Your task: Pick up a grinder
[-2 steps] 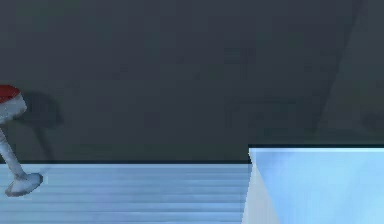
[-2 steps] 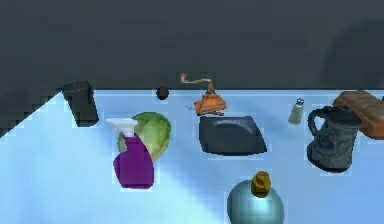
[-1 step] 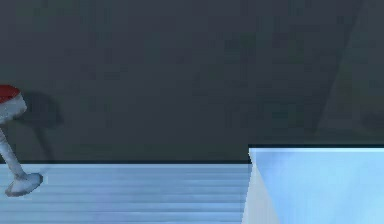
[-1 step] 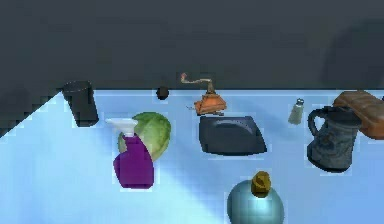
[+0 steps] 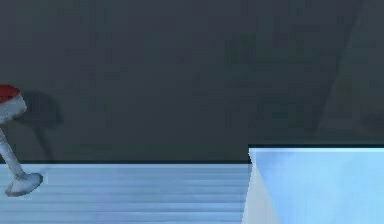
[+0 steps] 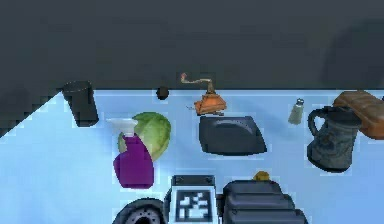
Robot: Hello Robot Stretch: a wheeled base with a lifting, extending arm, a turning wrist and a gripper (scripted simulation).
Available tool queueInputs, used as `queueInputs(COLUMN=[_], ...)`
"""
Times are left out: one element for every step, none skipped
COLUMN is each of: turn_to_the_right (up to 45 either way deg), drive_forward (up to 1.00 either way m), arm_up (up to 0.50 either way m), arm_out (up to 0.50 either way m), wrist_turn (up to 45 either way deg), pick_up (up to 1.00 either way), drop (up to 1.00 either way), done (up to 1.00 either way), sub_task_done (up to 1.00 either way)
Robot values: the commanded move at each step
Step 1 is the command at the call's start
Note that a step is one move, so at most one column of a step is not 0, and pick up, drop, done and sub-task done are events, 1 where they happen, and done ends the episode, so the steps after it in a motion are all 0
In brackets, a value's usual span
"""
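I see a purple spray bottle (image 6: 132, 162) touching a green head (image 6: 155, 130) (lettuce, probably), a dark tray (image 6: 232, 136), a grey jug (image 6: 335, 142).

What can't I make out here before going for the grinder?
Tool: arm side view, cut by the bottom edge; whether it holds anything cannot be told.
Which is the grinder can be told: orange cranked item, not pale shaker, arm side view.
Brown object: arm side view, cut by the right edge, partly behind the dark jug.
Stool: forward view, cut by the left edge.
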Motion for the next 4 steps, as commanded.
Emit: queueInputs(turn_to_the_right=[0.0,0.0,0.0,0.0], drive_forward=[0.0,0.0,0.0,0.0], arm_up=[0.0,0.0,0.0,0.0], arm_out=[0.5,0.0,0.0,0.0], wrist_turn=[0.0,45.0,45.0,45.0], pick_up=[0.0,0.0,0.0,0.0], drop=[0.0,0.0,0.0,0.0], done=[0.0,0.0,0.0,0.0], sub_task_done=[0.0,0.0,0.0,0.0])
